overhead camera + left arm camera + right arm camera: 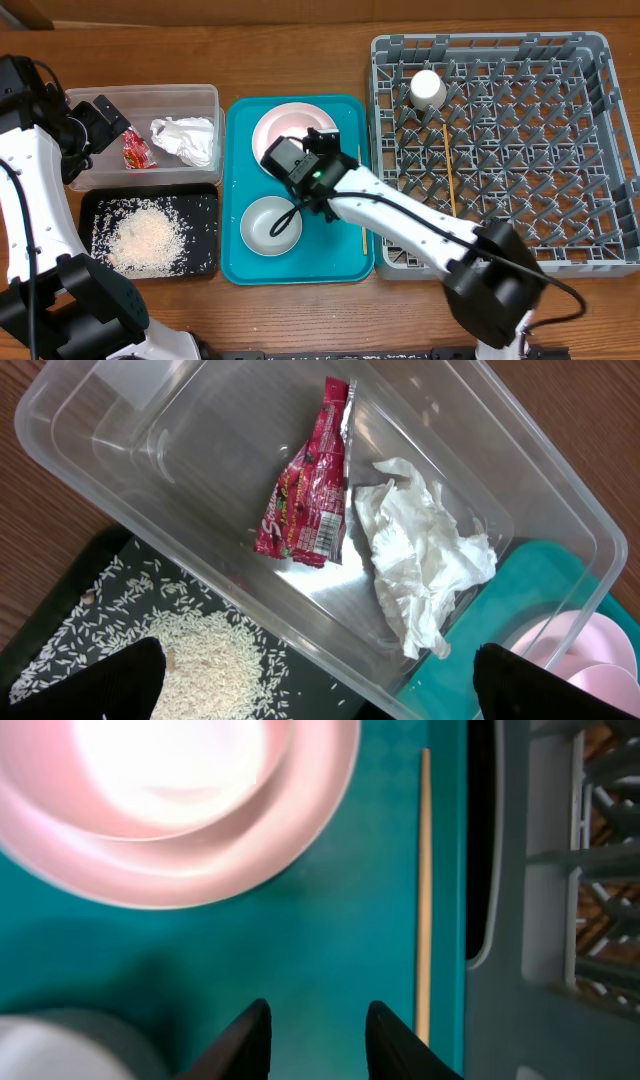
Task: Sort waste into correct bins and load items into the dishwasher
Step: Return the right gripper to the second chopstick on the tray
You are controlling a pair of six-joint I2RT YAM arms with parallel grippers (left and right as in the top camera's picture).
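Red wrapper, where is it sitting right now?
Overhead view, left side: the red wrapper lies inside the clear tub, just left of the crumpled napkin, with the black tray of rice next to the tub.

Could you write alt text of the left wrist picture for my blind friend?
A clear plastic tub holds a crinkled red wrapper and a crumpled white napkin. Beside it rice grains lie in a black tray, a teal tray with a pink plate shows at lower right, and the left gripper is open.
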